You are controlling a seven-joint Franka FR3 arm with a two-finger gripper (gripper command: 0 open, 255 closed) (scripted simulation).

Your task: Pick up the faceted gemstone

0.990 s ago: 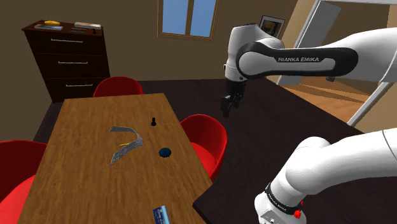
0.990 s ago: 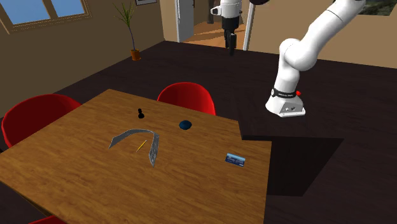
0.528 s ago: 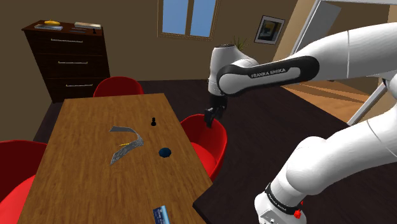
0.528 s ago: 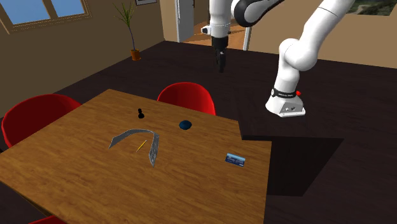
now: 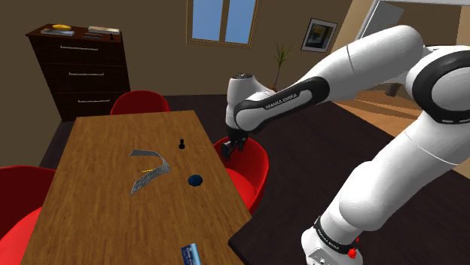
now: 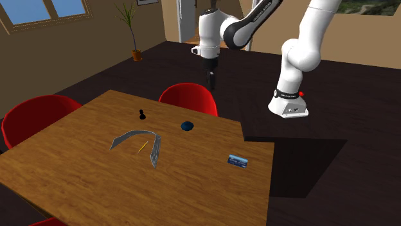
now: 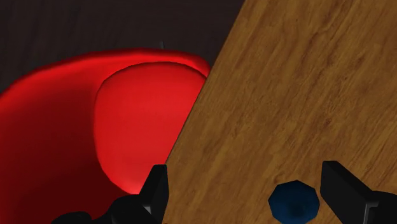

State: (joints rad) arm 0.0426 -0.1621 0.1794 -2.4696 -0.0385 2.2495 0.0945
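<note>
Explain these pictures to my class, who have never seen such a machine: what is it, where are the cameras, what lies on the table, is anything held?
A white robot arm ends in a black two-fingered claw. One camera looks over its shoulder, one from across the table, one from the hand itself. On the wooden table lie a dark blue gemstone, a small black piece, a grey curved strip and a blue card. The open claw hangs near a red chair, holding nothing.

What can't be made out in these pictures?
Blue card: print too small, second exterior view.
Dresser: what lies on top is too small to name, shoulder view.
Gemstone: dark blue, facets too dim to tell, wrist view.
Grey curved strip: what it is, unclear, shoulder view.
</note>
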